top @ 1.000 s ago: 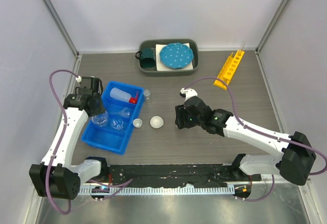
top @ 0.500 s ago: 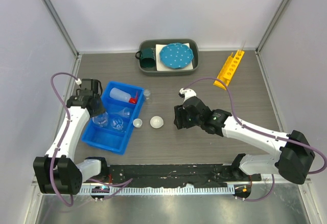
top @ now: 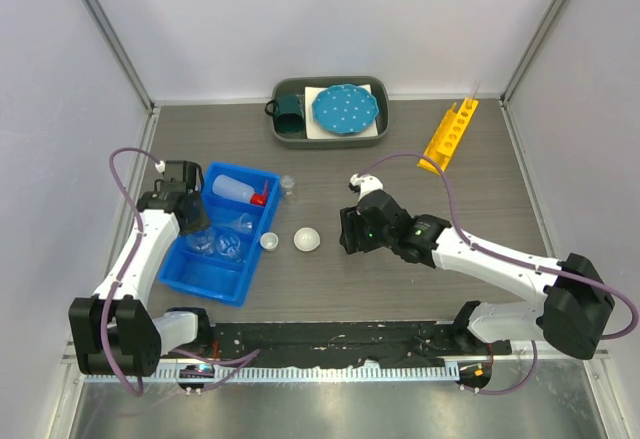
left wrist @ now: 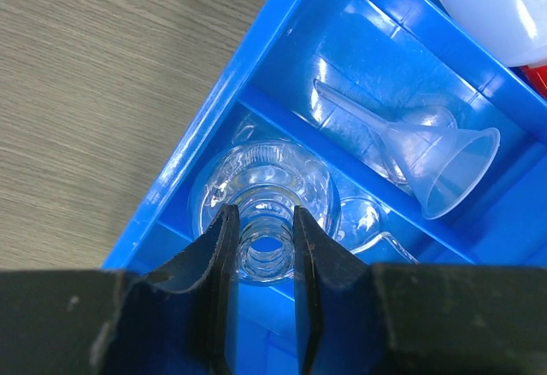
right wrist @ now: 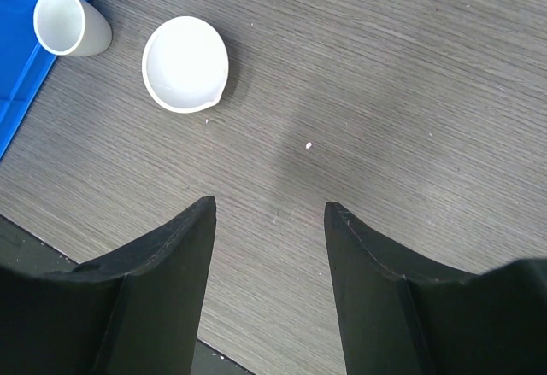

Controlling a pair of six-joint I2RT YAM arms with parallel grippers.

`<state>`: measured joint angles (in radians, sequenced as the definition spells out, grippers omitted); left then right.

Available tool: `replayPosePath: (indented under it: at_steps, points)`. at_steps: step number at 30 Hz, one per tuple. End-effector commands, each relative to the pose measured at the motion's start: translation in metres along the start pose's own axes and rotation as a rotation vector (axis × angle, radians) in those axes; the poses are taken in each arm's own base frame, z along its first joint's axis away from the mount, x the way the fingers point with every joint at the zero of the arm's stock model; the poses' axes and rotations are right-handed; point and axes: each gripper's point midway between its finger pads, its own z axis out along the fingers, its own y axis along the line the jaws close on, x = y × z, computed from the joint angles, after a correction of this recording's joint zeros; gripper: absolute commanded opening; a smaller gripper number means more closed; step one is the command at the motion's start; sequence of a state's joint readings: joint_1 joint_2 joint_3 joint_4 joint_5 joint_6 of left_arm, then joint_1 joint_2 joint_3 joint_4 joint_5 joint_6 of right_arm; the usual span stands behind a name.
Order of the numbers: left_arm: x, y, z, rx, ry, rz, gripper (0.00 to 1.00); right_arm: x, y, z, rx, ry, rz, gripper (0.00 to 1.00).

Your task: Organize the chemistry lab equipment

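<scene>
Shows the left gripper (left wrist: 261,221), jaws clamped on the neck of the small clear flask (left wrist: 256,166), inside the blue tray (top: 205,271) at 9 o'clock on the table. Shows the funnel (left wrist: 444,166) at 2 o'clock from the flask. Shows the right gripper (right wrist: 269,213), jaws apart and empty, with the small round dish (right wrist: 185,63) at 9 o'clock.

A robotics test cell dressed as a chemistry bench: white panel walls (top: 330,19) enclose a grey wood-grain worktop (top: 330,289). A blue plastic compartment bin (top: 212,277) holds a small clear flask (left wrist: 256,183) and clear funnel (left wrist: 444,166); a long yellow holed test-tube rack (top: 448,136) lies near the far right corner.
</scene>
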<state>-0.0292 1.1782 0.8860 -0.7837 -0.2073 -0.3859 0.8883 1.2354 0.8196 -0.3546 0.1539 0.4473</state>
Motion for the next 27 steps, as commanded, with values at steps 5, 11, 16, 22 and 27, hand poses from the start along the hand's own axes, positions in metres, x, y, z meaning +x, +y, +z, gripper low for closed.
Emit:
replayPosePath:
  at_steps: [5, 11, 16, 22, 27]
  points:
    - [-0.015, 0.002, 0.010, -0.038, -0.032, -0.027, 0.00, -0.005, 0.005, 0.003, -0.023, -0.037, -0.006, 0.59]
    - [-0.006, -0.002, 0.018, -0.030, 0.022, -0.035, 0.07, -0.001, 0.001, 0.002, -0.013, -0.036, -0.009, 0.61]
    - [0.000, -0.003, 0.018, -0.032, 0.064, -0.032, 0.25, 0.000, 0.000, 0.003, -0.008, -0.033, -0.007, 0.61]
    - [0.000, -0.007, 0.011, -0.005, 0.074, -0.037, 0.45, 0.000, 0.002, 0.004, -0.016, -0.027, -0.006, 0.62]
    - [-0.002, -0.009, 0.001, 0.021, 0.057, -0.045, 0.50, -0.004, 0.003, 0.001, -0.014, -0.033, -0.004, 0.63]
